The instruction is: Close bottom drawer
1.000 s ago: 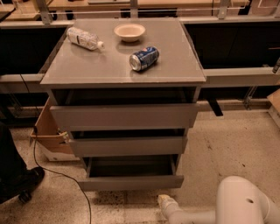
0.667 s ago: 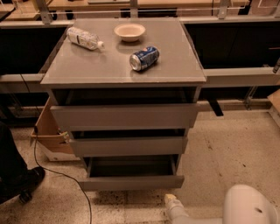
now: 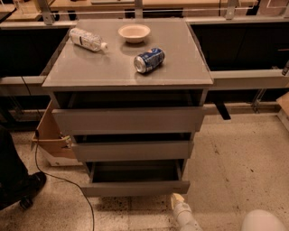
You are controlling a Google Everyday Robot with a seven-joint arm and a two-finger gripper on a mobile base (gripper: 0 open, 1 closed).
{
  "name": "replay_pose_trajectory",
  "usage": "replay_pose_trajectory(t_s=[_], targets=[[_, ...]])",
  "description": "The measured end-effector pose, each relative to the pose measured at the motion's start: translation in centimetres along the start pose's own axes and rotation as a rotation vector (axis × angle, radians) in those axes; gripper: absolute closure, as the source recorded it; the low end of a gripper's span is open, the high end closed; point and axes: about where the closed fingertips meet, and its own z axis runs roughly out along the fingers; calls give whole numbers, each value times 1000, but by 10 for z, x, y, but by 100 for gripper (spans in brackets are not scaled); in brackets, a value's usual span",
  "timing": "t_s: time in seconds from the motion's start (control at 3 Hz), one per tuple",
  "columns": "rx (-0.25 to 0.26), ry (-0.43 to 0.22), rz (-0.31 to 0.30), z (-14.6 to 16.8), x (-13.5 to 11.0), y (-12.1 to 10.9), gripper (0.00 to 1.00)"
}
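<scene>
Below bottom drawer [image 3: 135, 187] front, near right corner: gripper [image 3: 177, 200], grip state cannot tell. Risk: off-centre push skews drawer, jams.

Speckled beige floor [image 3: 239, 153] with dark stains, black cable [image 3: 54, 177] trailing across it at left, open cardboard box [image 3: 48, 135] standing on floor at left, long grey rail [image 3: 248, 77] running behind, dark recesses beneath pale wooden surface [image 3: 180, 4] at back, dim warm light

bottom drawer [image 3: 134, 187] lowest in cabinet [image 3: 113, 68], hand [image 3: 177, 199] just before its right front corner
</scene>
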Motion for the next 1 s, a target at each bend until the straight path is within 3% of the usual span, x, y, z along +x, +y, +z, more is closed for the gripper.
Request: replay_pose_trajectory(t_s=[0.33, 1.0], targets=[[65, -48, 22, 19, -10, -15, 100], [89, -71, 38, 26, -16, -20, 100]])
